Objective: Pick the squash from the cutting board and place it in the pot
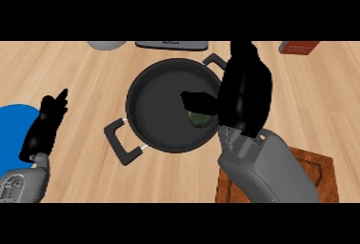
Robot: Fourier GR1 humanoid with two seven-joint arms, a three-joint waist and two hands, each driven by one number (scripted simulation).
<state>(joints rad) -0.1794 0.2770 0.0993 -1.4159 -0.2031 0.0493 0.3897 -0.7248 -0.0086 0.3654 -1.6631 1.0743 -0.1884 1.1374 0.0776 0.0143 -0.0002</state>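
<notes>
Under my right hand [243, 95], inside the pot [165, 114], sits the squash [200, 119]: what shows of it is a small, dark green, mottled patch with a rounded edge, peeking out below my thumb and beside my palm. The rest of it is hidden by my hand, so I cannot give its full shape. My right hand hangs over the right side of the pot, fingers pointing away from me, thumb stretched left across the squash; my fingers stretch out past it, though I cannot tell whether it touches the pot's floor. The pot is one, wide, round and black, with two looped handles, one toward my near left and one at the far side just left of my fingers. Behind my right wrist, close to me, lies one brown wooden cutting board [313, 171], partly covered by my grey forearm. My left hand [46, 125] shows well to the left of the pot, fingers straight and pointing up, holding nothing, resting beside one blue object [15, 126] at the edge. Beyond my right fingertips, along the far edge of the wooden counter [77, 76], I count three cut-off things: one grey rounded object [107, 45], one dark flat object [173, 45] and one reddish-brown box [299, 47].
</notes>
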